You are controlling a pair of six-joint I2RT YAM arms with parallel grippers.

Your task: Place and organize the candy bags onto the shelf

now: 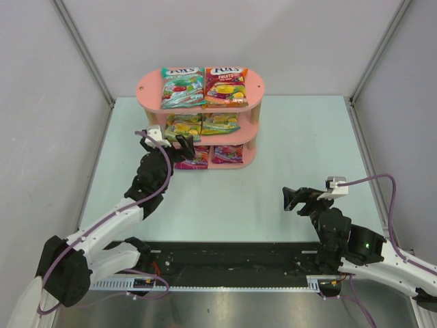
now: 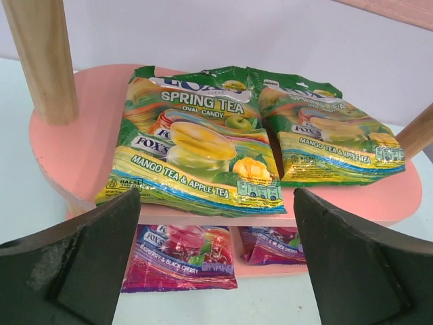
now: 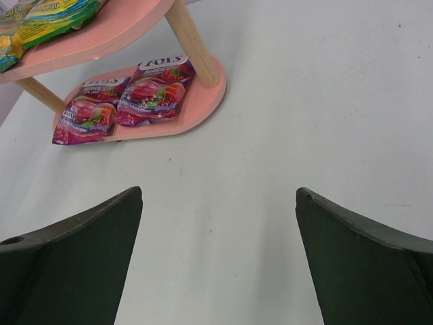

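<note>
The pink three-tier shelf [image 1: 149,87] stands at the far middle of the table. A teal bag [image 1: 181,87] and a red-orange bag [image 1: 226,85] lie on its top board. Two yellow-green bags [image 2: 196,152] [image 2: 331,139] lie on the middle board. Two purple bags [image 2: 181,257] [image 2: 274,245] lie on the bottom board; the left one hangs over the front edge. My left gripper [image 1: 184,143] is open and empty just in front of the shelf's left side. My right gripper [image 1: 292,198] is open and empty over the bare table to the right. The purple bags also show in the right wrist view [image 3: 122,98].
Grey walls with metal frame posts [image 1: 82,51] [image 1: 379,51] enclose the pale green table [image 1: 307,143]. A black rail [image 1: 232,256] runs along the near edge between the arm bases. Wooden posts [image 2: 44,57] join the shelf boards.
</note>
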